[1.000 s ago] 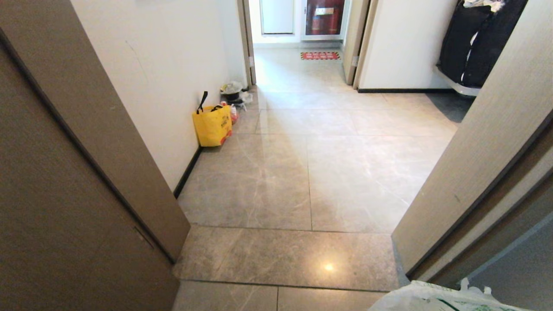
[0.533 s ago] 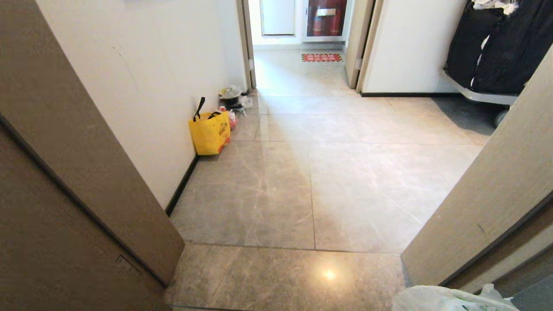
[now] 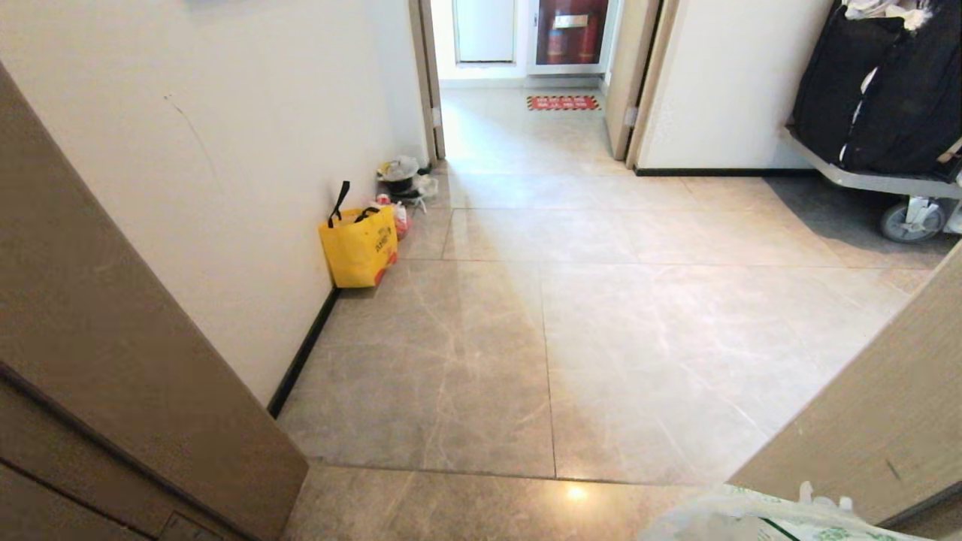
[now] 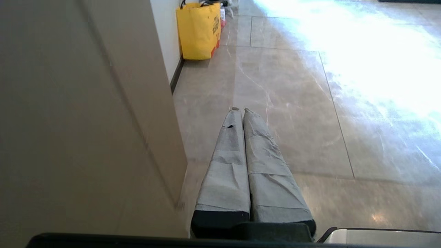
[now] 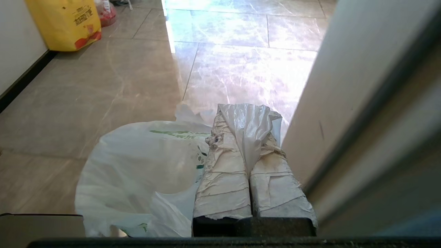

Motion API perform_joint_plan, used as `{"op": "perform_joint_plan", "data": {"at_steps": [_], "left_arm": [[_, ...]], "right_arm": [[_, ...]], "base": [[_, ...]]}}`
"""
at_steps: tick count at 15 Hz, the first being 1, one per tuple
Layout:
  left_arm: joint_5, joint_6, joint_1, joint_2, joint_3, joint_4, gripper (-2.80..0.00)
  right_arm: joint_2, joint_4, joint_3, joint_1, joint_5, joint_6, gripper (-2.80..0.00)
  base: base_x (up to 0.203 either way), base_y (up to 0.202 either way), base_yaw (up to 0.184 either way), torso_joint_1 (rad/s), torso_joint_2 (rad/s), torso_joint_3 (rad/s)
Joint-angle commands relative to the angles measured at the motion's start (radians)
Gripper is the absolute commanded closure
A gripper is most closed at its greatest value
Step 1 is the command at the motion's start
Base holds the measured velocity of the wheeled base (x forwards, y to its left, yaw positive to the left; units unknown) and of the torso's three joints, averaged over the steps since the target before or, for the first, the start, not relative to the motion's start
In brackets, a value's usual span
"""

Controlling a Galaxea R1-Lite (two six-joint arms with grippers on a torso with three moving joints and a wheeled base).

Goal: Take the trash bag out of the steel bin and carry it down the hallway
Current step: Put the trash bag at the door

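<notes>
The trash bag (image 5: 137,162), thin white plastic with green print, hangs beside my right gripper (image 5: 246,113), which is shut on a bunched fold of its plastic. In the head view only the bag's top (image 3: 751,518) shows, at the bottom right corner. My left gripper (image 4: 240,111) is shut with nothing in it, held low over the tiles beside the left door frame. The hallway (image 3: 601,338) of glossy grey-beige tiles stretches ahead. The steel bin is out of view.
Brown door frames flank me on the left (image 3: 113,338) and on the right (image 3: 887,421). A yellow tote (image 3: 359,244) stands against the left wall, with small clutter (image 3: 404,176) behind it. A wheeled cart with black bags (image 3: 879,98) is at the far right. A red mat (image 3: 563,102) lies at the far doorway.
The whole view has shifted: the camera has moved forward through the doorway, both door frames have slid outward and more of the cart shows. The bag stays in my right gripper.
</notes>
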Motion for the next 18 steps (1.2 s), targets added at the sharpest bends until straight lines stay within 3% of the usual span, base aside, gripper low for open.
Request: {"op": "perform_joint_plan", "data": {"at_steps": [1,18], "left_arm": [[0.001,-0.002,0.000,0.000,0.000,0.001,0.00],[0.001,-0.002,0.000,0.000,0.000,0.001,0.00]], "right_arm": [[0.001,0.001,0.000,0.000,0.000,0.002,0.00],[0.001,0.001,0.000,0.001,0.000,0.000,0.00]], "base": [[0.190,0.000,0.001,0.004,0.00,0.004],[0.190,0.000,0.001,0.002,0.00,0.004]]}}
